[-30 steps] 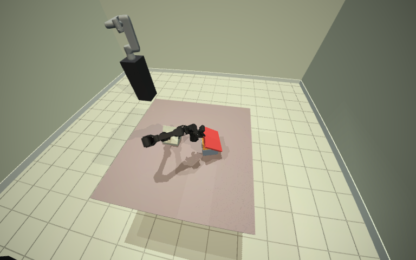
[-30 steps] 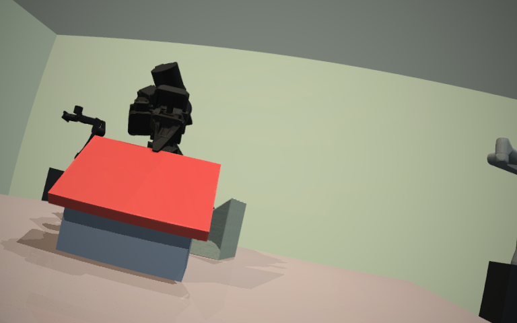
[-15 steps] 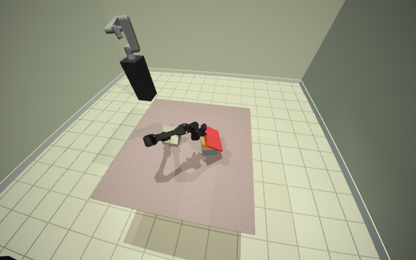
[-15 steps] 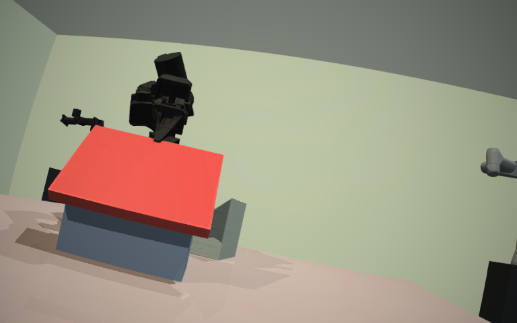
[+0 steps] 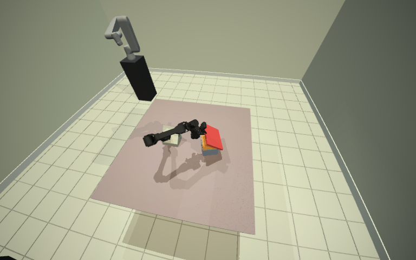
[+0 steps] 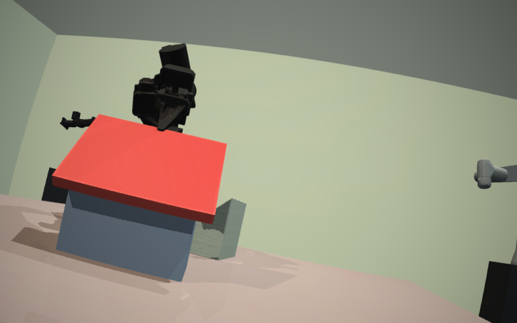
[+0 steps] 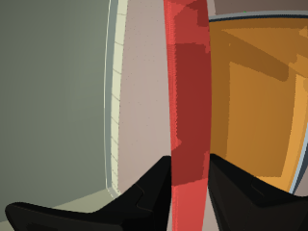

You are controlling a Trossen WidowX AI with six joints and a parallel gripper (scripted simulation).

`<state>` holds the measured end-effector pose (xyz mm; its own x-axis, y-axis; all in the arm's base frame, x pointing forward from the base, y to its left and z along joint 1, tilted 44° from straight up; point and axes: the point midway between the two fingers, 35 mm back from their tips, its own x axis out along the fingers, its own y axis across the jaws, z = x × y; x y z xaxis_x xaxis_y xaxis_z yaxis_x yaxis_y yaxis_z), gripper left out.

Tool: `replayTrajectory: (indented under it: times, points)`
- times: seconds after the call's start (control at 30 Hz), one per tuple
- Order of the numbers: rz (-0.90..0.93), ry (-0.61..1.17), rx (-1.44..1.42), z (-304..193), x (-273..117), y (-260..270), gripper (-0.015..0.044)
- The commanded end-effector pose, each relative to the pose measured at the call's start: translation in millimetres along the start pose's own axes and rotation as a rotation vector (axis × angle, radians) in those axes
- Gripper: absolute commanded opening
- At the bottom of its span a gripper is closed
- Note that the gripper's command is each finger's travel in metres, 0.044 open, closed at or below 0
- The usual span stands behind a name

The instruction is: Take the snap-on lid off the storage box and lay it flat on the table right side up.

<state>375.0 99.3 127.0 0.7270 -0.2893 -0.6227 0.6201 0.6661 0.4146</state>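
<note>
Flat red square snap-on lid point(image 6: 143, 165): tilted, arm-side edge raised, far edge low over the blue-grey storage box point(image 6: 125, 239) with orange interior point(image 7: 257, 96). Black parallel-jaw gripper point(image 6: 164, 128): nearly closed, clamped on the lid's raised edge. Box stands on the pinkish table top point(image 5: 196, 189), just beside a pale grey-green block point(image 6: 225, 230).
</note>
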Motion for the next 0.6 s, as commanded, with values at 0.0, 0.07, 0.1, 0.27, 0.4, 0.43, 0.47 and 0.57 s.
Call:
replayTrajectory:
  times: [0.0, 0.07, 0.1, 0.27, 0.4, 0.43, 0.47, 0.57]
  points:
    - [0.016, -0.002, 0.009, 1, -5, 9, 0.0000]
    - [0.016, -0.002, 0.009, 1, -7, 11, 0.0000]
    - [0.016, -0.002, 0.009, 1, -8, 12, 0.0000]
    - [0.016, -0.002, 0.009, 1, -12, 17, 0.0000]
    - [0.016, -0.002, 0.009, 1, -16, 21, 0.0000]
    - [0.016, -0.001, 0.009, 1, -16, 22, 0.0000]
    - [0.016, -0.001, 0.009, 1, -17, 23, 0.0000]
    - [0.016, -0.001, 0.009, 1, -18, 24, 0.0000]
